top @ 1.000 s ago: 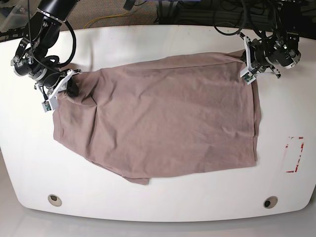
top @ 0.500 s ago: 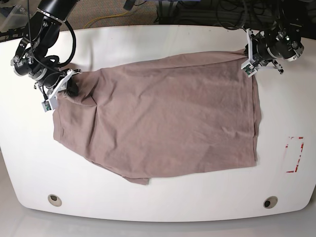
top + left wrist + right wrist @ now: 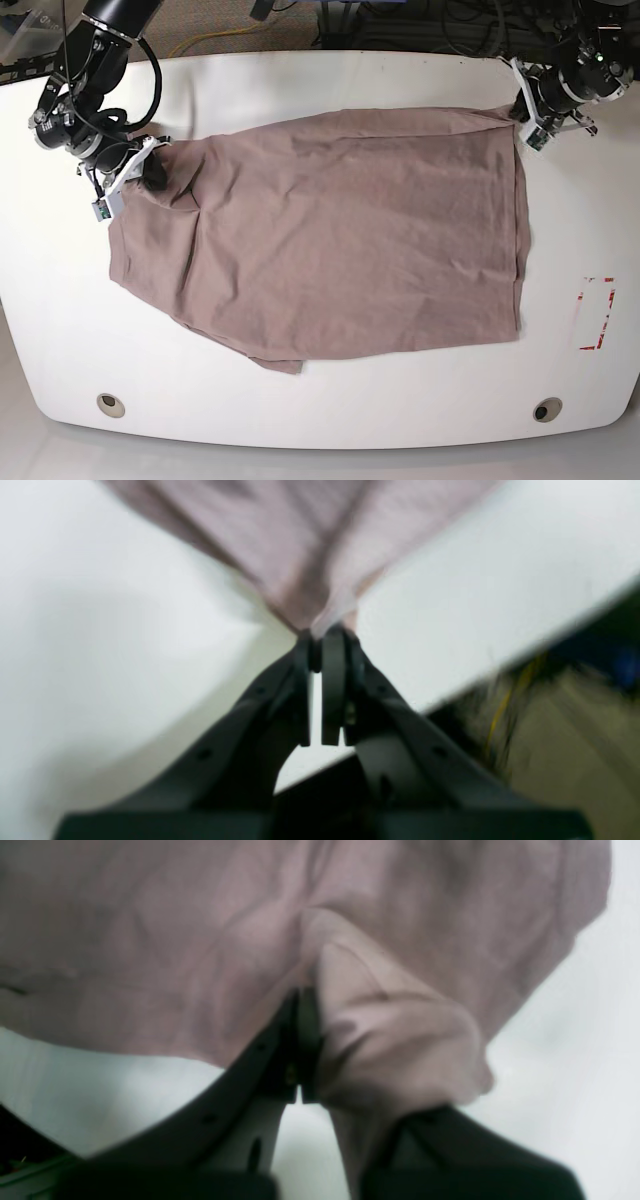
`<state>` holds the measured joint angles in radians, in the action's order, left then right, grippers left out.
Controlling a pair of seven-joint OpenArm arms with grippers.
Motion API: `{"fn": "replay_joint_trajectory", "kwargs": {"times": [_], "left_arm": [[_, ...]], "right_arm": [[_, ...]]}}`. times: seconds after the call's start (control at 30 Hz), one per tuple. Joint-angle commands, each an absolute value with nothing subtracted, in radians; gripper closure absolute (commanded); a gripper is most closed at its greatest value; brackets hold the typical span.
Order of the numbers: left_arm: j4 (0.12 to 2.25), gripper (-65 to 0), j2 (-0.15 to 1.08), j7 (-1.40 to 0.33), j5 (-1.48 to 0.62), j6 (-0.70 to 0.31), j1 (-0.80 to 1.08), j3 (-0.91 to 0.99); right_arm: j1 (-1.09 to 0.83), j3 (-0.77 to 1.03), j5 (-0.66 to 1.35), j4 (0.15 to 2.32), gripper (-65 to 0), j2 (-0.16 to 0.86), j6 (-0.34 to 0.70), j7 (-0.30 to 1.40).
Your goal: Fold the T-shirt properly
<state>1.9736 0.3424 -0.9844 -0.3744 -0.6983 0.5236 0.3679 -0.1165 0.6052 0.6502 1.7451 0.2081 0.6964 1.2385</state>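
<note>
Two grippers pinch the T-shirt (image 3: pixel 340 230) on the white table (image 3: pixel 300 400).

Both wrist pictures are blurry. The left gripper (image 3: pixel 325 635) is closed on a top corner. The right gripper (image 3: pixel 312 1005) is closed on bunched cloth that hides one finger. Red marks (image 3: pixel 597 312) sit near the shirt's side.

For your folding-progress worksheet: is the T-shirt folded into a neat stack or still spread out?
Mostly spread out: the T-shirt covers much of the table, edges uneven, no neat stack.
</note>
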Motion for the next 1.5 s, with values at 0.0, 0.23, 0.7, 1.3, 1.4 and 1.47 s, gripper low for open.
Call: {"fn": "replay_joint_trajectory", "kwargs": {"times": [0.0,0.23,0.7,1.3,1.4,1.47], "left_arm": [[1.991,-0.3,0.292,-0.954,-0.372,-0.698,0.509,0.456],[1.989,-0.1,0.237,-0.957,-0.348,-0.698,0.328,0.518],[1.974,-0.1,0.185,-1.040,-0.061,-0.698,-0.205,0.390],[1.790,-0.4,0.189,-1.053,0.059,-0.698,-0.644,0.352],[1.854,-0.4,0.213,-1.053,0.058,-0.698,-0.657,0.358],[1.886,-0.4,0.234,-1.056,0.058,-0.698,-0.704,0.352]], "right_arm": [[-0.163,0.615,0.674,1.805,0.0,0.219,0.698,1.222],[-0.225,0.615,0.664,1.939,0.0,0.205,0.698,1.214],[0.236,0.610,0.553,1.615,0.0,0.285,0.698,1.214],[0.980,0.346,0.550,1.064,0.0,0.492,0.698,1.188],[1.081,0.271,0.553,1.059,0.0,0.513,0.698,1.188],[1.152,0.208,0.558,1.058,0.0,0.527,0.698,1.188]]}}
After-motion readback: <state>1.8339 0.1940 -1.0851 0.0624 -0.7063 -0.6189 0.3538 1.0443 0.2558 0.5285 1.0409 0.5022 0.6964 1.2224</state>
